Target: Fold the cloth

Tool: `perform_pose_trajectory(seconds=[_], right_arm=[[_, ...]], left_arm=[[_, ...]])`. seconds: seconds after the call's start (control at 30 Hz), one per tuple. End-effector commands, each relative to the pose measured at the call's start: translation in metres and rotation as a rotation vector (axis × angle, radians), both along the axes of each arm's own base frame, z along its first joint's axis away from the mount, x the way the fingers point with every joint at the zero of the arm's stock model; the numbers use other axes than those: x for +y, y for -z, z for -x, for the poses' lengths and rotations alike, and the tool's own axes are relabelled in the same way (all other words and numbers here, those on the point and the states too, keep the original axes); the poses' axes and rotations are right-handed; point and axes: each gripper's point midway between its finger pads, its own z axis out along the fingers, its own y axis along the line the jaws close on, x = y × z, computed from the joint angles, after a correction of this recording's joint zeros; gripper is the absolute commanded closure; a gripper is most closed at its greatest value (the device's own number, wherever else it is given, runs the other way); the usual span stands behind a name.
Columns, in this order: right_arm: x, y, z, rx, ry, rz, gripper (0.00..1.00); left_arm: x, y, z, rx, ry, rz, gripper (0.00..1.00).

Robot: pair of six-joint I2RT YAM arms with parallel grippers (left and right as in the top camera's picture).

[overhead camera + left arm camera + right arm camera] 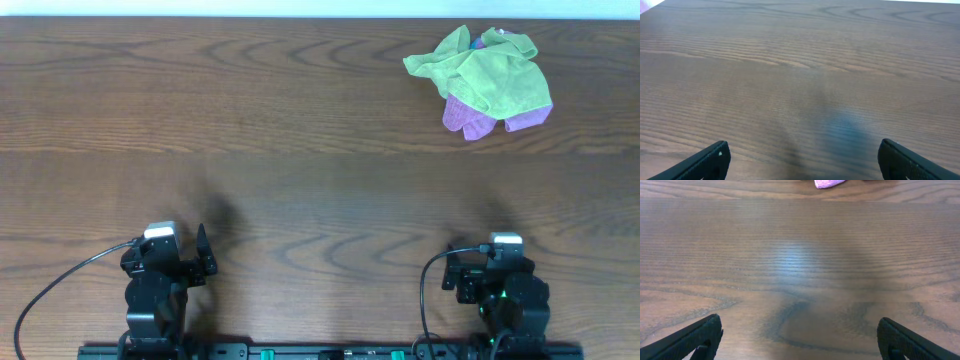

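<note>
At the far right of the counter (300,150) lies a crumpled cloth (480,82); near, the left tool (802,162) and right tool (799,340) gape wide, empty.

Both arms are chunky matte black. The left arm (158,290) and the right arm (505,295) each wear a pale grey cap (160,233) up top, with a thin black cable (45,295) looping off the left side. The right one has a green light (488,303) glowing. The wrist views show black wedge-shaped fingertips (702,161)
</note>
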Motion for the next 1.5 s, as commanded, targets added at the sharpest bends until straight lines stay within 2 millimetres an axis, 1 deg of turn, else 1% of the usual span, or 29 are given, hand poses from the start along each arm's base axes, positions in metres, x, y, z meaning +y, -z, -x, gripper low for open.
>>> perform_pose_trajectory(seconds=[0.0,1.23,1.3,1.33,1.4,1.47], right_arm=[[0.000,0.003,0.000,0.000,-0.006,0.008,0.01],[0.000,0.002,-0.001,-0.003,-0.006,0.008,0.01],[0.000,-0.002,-0.002,-0.017,0.003,-0.007,0.01],[0.000,-0.007,-0.003,-0.025,0.015,-0.025,0.01],[0.000,-0.021,-0.004,-0.026,0.023,-0.036,0.01],[-0.001,-0.041,-0.006,-0.022,0.032,-0.040,0.01]], left_arm=[[0.004,0.008,0.002,0.023,-0.013,-0.027,0.05],[0.004,0.008,0.002,0.023,-0.013,-0.027,0.04],[0.004,0.008,0.002,0.023,-0.013,-0.027,0.05],[0.004,0.008,0.002,0.023,-0.013,-0.027,0.05],[0.004,0.008,0.002,0.023,-0.013,-0.027,0.05],[0.004,0.008,0.002,0.023,-0.013,-0.027,0.05]])
